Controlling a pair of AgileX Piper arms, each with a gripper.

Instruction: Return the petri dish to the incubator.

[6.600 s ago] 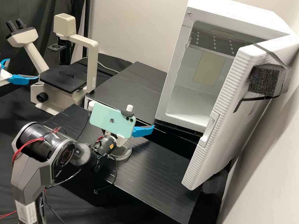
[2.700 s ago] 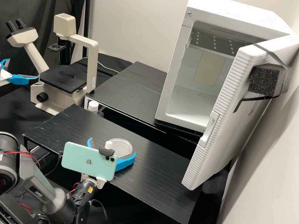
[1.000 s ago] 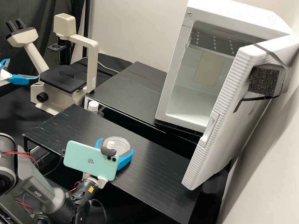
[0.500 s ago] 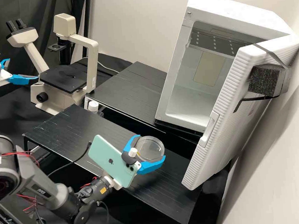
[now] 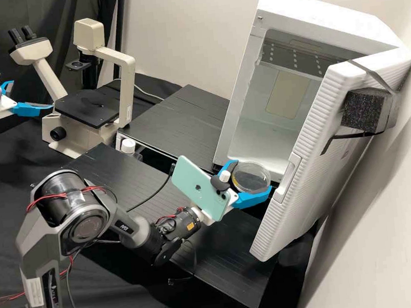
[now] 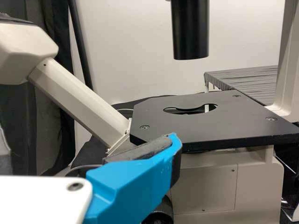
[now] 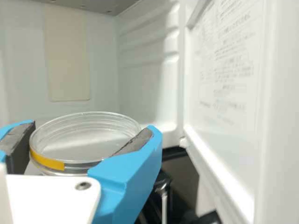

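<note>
In the high view, my right gripper (image 5: 253,174) is shut on the clear petri dish (image 5: 250,178), held level just in front of the open white incubator (image 5: 332,16). The right wrist view shows the right gripper (image 7: 95,126) with a pad on each side of the dish (image 7: 86,145), which has a yellow strip on its rim; behind it is the incubator's inner wall (image 7: 140,74). My left gripper (image 5: 32,94) stands open beside the microscope at the upper left, nothing between its fingers. In the left wrist view, one blue finger (image 6: 135,179) shows before the microscope stage.
The incubator's ribbed door (image 5: 307,158) hangs open to the right of the dish. A microscope (image 5: 87,107) stands at the left, with a white-capped bottle (image 5: 128,147) between the two black platforms. The near platform (image 5: 226,263) lies under the right arm.
After closing around the dish on the near platform, my right gripper has lifted it and carried it rightward and back to the incubator's opening. The left arm has kept still.
</note>
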